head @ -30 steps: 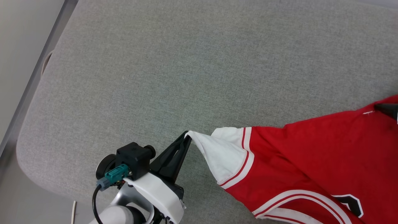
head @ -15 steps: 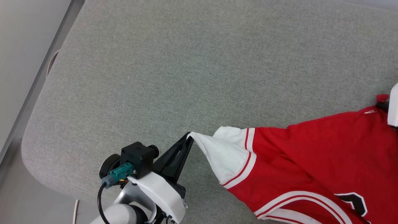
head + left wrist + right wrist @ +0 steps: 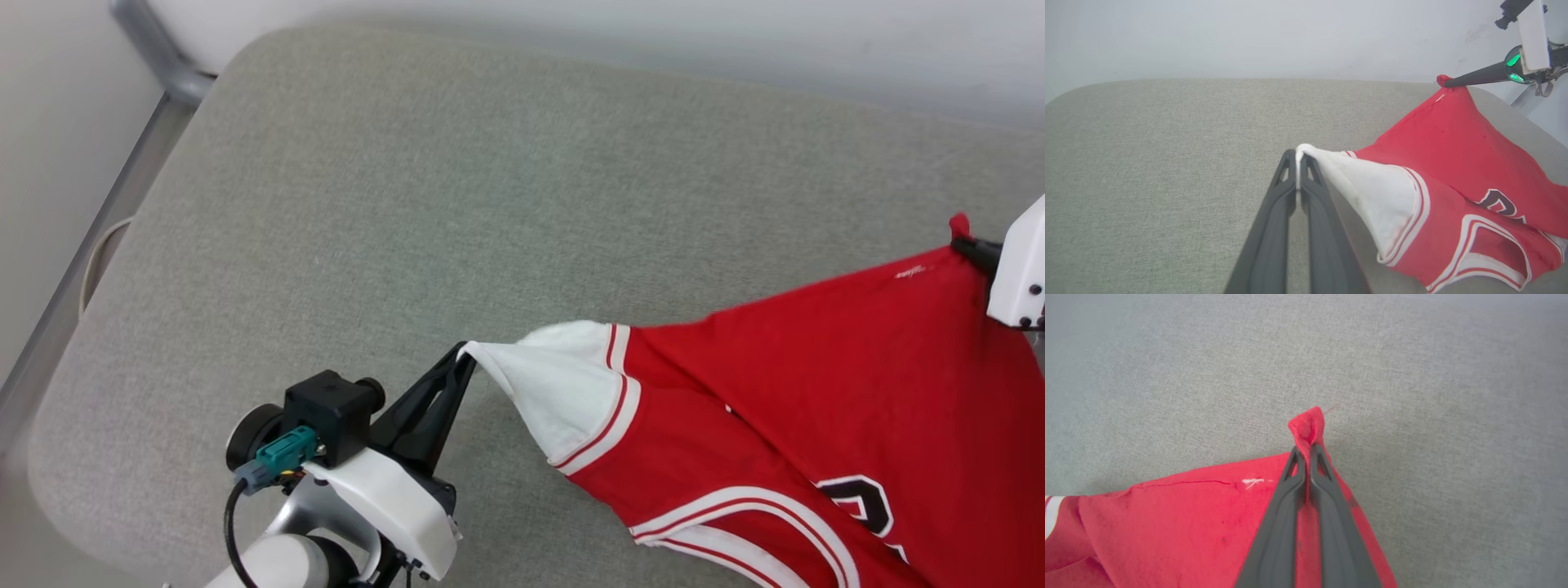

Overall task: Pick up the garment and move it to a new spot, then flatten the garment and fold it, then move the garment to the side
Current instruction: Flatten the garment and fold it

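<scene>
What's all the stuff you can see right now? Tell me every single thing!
garment: one, red with a white sleeve and striped trim, stretched between the two grippers, lower part draped on the cushion at the right.
cushion: one, grey fabric, lying under the garment.
metal bar: one, silver-grey, by the cushion's far left corner.
wall: one, pale, behind the cushion.
left gripper: one, dark jaws shut on the tip of the sleeve, lower left of the head view.
right gripper: one, dark jaws shut on a red corner of the garment, at the far right of the head view.
</scene>
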